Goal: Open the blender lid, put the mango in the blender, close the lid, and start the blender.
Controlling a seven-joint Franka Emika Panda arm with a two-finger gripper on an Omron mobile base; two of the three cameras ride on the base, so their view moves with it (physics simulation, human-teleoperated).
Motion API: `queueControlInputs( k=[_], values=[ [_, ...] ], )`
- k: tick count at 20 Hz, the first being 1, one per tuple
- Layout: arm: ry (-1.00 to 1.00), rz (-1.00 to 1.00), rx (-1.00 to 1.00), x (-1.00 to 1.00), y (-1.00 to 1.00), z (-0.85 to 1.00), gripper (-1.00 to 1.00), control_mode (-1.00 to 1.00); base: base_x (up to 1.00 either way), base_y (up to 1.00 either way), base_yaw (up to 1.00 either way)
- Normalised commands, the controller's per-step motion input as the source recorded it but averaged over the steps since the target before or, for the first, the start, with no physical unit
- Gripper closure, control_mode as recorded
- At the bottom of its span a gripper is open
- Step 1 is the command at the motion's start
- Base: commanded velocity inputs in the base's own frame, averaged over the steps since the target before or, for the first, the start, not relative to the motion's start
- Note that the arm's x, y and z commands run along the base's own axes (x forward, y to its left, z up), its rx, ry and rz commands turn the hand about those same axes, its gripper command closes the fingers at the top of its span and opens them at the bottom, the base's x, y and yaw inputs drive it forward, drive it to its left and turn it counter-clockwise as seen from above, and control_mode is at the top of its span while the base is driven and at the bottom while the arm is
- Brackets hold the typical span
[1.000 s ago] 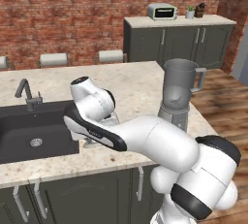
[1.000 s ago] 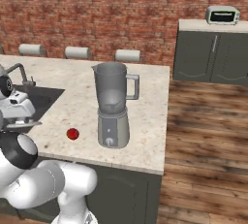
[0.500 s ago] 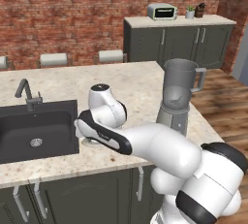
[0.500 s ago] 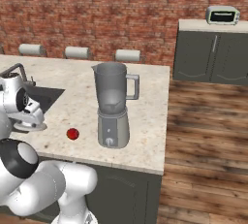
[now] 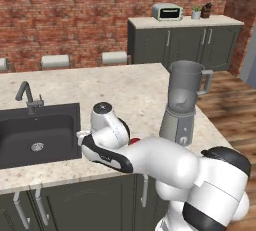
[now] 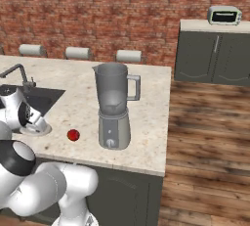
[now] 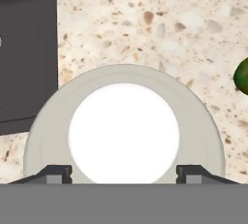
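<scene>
The blender (image 5: pixel 181 106) (image 6: pixel 113 106) stands on the counter, its smoky jar open at the top. The blender lid (image 7: pixel 123 131), a light-grey disc with a white centre cap, lies flat on the counter (image 7: pixel 145 19) beside the sink (image 7: pixel 24 48). It also shows as a pale disc (image 6: pixel 39 130) under my hand. My gripper (image 7: pixel 126 172) (image 6: pixel 31 123) hangs open right over the lid, one fingertip on each side of the cap. The mango (image 6: pixel 73 135) lies between the lid and the blender base; its edge (image 7: pixel 241 76) shows at the right of the hand view.
The dark sink (image 5: pixel 35 135) with its faucet (image 5: pixel 27 97) fills the counter's left part. Stools (image 6: pixel 78 53) line the far side. A toaster oven (image 5: pixel 167 11) sits on the back cabinets. A wooden floor (image 6: pixel 205 137) lies to the right of the counter.
The arm's upper links have swung right and lower. The hand stays low at the sink's right edge, over the lid.
</scene>
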Motion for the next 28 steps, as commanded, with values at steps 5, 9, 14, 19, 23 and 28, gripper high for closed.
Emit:
queueControlInputs(
  k=[5,9,14,19,23,28],
  values=[
    [0.00,0.00,0.00,0.17,0.09,-0.13,1.00,-1.00,0.00,0.00,0.00],
    [-0.04,-0.01,-0.02,0.13,0.00,-0.10,1.00,-1.00,0.00,0.00,0.00],
    [-0.05,-0.05,-0.10,0.09,0.00,-0.26,1.00,-1.00,0.00,0.00,0.00],
    [0.00,-0.05,-0.04,0.16,0.00,-0.14,1.00,-1.00,0.00,0.00,0.00],
    [0.00,-0.02,0.00,0.07,0.00,-0.08,1.00,-1.00,0.00,0.00,0.00],
    [0.00,-0.02,0.00,0.00,0.00,-0.19,-1.00,-1.00,0.00,0.00,0.00]
  ],
)
